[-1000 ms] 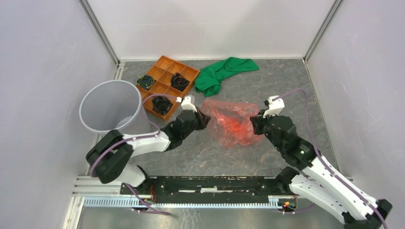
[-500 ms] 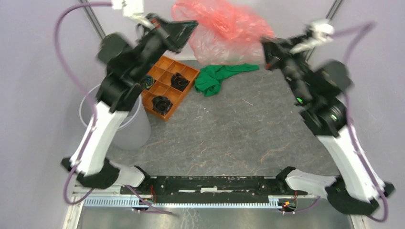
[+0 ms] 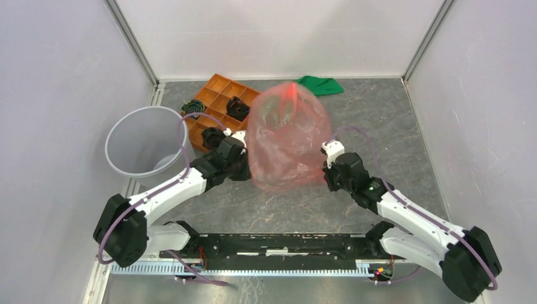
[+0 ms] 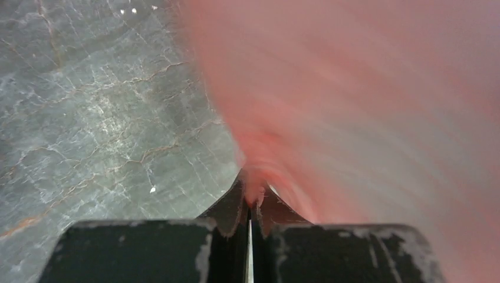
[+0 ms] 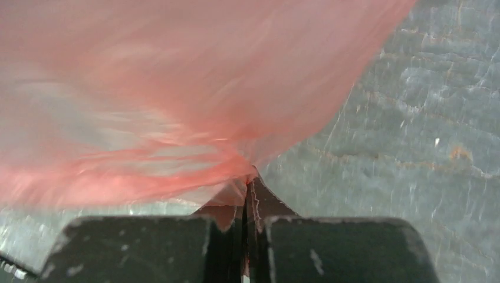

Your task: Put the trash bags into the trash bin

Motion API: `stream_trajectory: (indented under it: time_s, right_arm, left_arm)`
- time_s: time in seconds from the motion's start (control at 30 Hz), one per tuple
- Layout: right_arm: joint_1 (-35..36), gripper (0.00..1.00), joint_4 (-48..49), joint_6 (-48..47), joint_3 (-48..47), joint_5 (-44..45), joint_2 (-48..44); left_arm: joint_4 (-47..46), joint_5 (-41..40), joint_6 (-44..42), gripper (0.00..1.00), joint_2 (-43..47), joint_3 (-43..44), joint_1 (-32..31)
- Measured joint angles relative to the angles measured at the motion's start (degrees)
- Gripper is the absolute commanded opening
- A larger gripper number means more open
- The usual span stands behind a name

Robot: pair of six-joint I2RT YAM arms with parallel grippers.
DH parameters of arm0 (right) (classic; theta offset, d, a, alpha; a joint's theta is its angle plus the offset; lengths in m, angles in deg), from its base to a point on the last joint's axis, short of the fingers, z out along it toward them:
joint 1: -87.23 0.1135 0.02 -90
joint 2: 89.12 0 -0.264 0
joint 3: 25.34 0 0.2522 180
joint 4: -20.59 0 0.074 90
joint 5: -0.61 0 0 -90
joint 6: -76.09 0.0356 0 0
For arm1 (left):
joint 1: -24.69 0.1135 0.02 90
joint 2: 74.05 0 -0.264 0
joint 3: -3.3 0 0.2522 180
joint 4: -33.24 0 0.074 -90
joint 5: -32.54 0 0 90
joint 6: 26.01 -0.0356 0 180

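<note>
The translucent red-pink trash bag billows as a large puffed sack over the table's middle, held between both arms. My left gripper is shut on the bag's left edge, which shows pinched at the fingertips in the left wrist view. My right gripper is shut on its right edge, likewise pinched in the right wrist view. The bag fills much of both wrist views, blurred. The round translucent greyish-white trash bin stands at the left, open and apart from the bag.
An orange compartment tray with dark objects stands behind the bin, partly hidden by the bag. A green cloth lies at the back, mostly hidden behind the bag. Grey walls close in left, right and back.
Both arms rose high with the bag half a second ago and have come back down. The bag, flat and crumpled a second ago, is now puffed with air.
</note>
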Motion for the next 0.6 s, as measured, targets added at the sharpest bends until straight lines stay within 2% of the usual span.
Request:
stream_trajectory:
  time_s: [0.07, 0.1, 0.2, 0.27, 0.33, 0.4, 0.47, 0.6]
  right_arm:
    - [0.0, 0.0, -5.51, 0.5, -0.33, -0.9, -2.6]
    - [0.0, 0.01, -7.74, 0.5, -3.34, -1.25, -3.93]
    - [0.0, 0.01, -10.49, -0.46, -21.92, -1.27, -3.5]
    - [0.0, 0.0, -6.86, -1.2, -35.39, -1.03, -2.58]
    - [0.0, 0.0, -1.03, -1.79, -41.44, -0.63, -3.78]
    - [0.04, 0.0, 3.39, -1.99, -40.22, 0.15, -6.91]
    - [0.04, 0.0, 6.64, -1.97, -35.26, 0.66, -9.27]
    - [0.04, 0.0, 6.84, -0.72, -17.38, 1.79, -7.8]
  left_arm:
    - [5.57, 0.35, -0.02, 0.02, 1.75, 1.6, -0.02]
    - [7.54, 0.61, -0.13, 0.02, 2.54, 5.29, -0.02]
    - [8.48, 2.01, -1.31, 0.02, 3.17, 23.04, -0.02]
    - [4.28, 3.13, -1.77, 0.02, 4.37, 34.93, -0.02]
    - [0.59, 3.5, -2.38, 0.02, 7.45, 39.43, -0.02]
    - [-2.14, 3.15, -2.6, 0.02, 12.24, 38.88, -0.02]
    - [-3.61, 1.62, -2.62, 0.02, 16.31, 34.62, -0.02]
    - [-0.85, -1.97, -2.69, 0.02, 19.37, 19.89, 0.0]
